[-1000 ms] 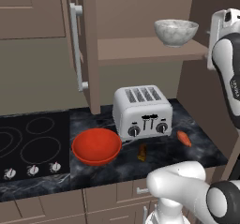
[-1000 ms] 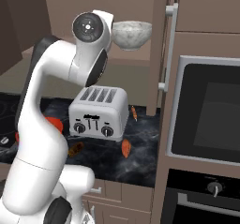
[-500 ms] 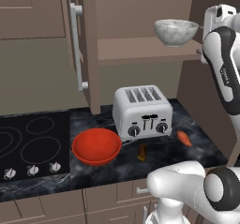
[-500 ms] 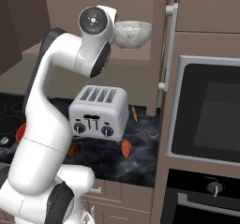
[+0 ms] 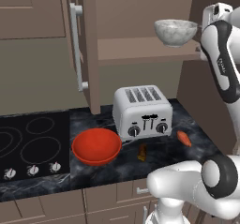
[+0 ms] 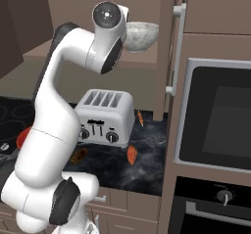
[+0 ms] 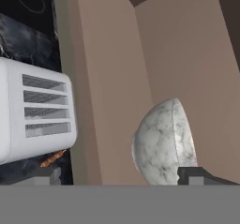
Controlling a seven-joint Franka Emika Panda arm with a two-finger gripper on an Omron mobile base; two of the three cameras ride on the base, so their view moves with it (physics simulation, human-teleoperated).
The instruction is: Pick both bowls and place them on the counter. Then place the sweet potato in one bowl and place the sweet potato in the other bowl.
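The grey-white marbled bowl [image 5: 175, 32] stands on the open cabinet's shelf [image 5: 140, 49], above the toaster. My hand [image 5: 216, 13] hovers just to its right at shelf height. In the hand view the marbled bowl [image 7: 161, 145] lies between the fingertips, close to the right one [image 7: 197, 174], and my gripper [image 7: 122, 176] is open with nothing held. The glossy red bowl [image 5: 96, 145] sits on the black marble counter [image 5: 197, 148], left of the toaster's front. One orange sweet potato [image 5: 183, 138] lies right of the toaster and a darker one [image 5: 142, 152] lies in front of it.
A silver toaster [image 5: 142, 111] stands mid-counter under the shelf. The black cooktop [image 5: 28, 143] is to the left, and the open cabinet door [image 5: 84, 49] hangs left of the shelf. A wall oven [image 6: 215, 120] bounds the right. Another orange piece [image 6: 140, 118] lies behind the toaster.
My hand has moved in toward the marbled bowl on the shelf, and the arm has swung with it. The jaws stayed open; bowls and sweet potatoes have not moved.
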